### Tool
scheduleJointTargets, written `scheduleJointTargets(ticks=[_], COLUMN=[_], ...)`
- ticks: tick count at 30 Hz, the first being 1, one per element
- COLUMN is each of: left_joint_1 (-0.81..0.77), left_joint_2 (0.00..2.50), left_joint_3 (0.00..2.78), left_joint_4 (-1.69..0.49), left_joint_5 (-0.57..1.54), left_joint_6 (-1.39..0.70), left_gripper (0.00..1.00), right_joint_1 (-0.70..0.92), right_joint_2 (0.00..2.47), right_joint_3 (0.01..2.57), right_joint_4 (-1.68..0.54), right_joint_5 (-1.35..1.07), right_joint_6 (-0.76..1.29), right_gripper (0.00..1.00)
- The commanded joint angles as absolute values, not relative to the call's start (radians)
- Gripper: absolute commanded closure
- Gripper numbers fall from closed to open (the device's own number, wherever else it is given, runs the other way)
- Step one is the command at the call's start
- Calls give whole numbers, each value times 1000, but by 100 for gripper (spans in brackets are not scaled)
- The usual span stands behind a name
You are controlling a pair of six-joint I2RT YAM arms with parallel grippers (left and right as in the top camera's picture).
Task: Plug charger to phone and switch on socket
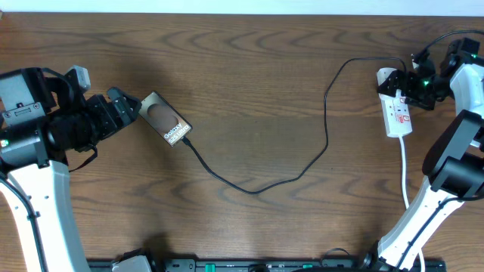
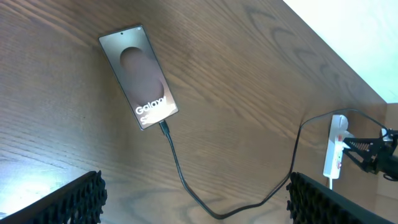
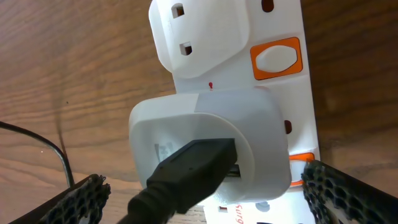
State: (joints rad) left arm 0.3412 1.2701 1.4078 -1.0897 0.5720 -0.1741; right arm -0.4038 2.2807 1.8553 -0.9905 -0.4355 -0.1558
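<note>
Bright, even light overhead. The brown wood-grain bench (image 2: 18,177) catches pale glare bottom-left in the left wrist view; right wrist's black ridged fingers (image 3: 78,199) look blurry.

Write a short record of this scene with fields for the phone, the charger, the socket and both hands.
phone: lies flat on the table, screen up, "Galaxy" lettering visible
charger: small tip is in the phone's end; black plug sits in a white adapter on the socket
socket: white strip on the table's right side; from its orange switches, on or off cannot be told
left hand: open, near the phone, holding nothing
right hand: open, over the adapter
</note>
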Motion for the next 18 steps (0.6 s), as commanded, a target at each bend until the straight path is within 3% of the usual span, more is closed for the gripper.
scheduleJointTargets(ticks=[1,18], left_joint_1=[341,341], left_joint_2=[1275,1275], left_joint_3=[1417,1417], left_joint_4=[-1092,-1098], left_joint_5=[559,559], left_joint_6=[-149,-149], left_gripper=[8,8], right_joint_1=[-364,-352], right_joint_2=[2308,2308], right_joint_3=[1847,1847], right_joint_4=[-997,-1010], right_joint_5=[-487,-587], right_joint_6=[-126,-128], right_gripper=[1,1])
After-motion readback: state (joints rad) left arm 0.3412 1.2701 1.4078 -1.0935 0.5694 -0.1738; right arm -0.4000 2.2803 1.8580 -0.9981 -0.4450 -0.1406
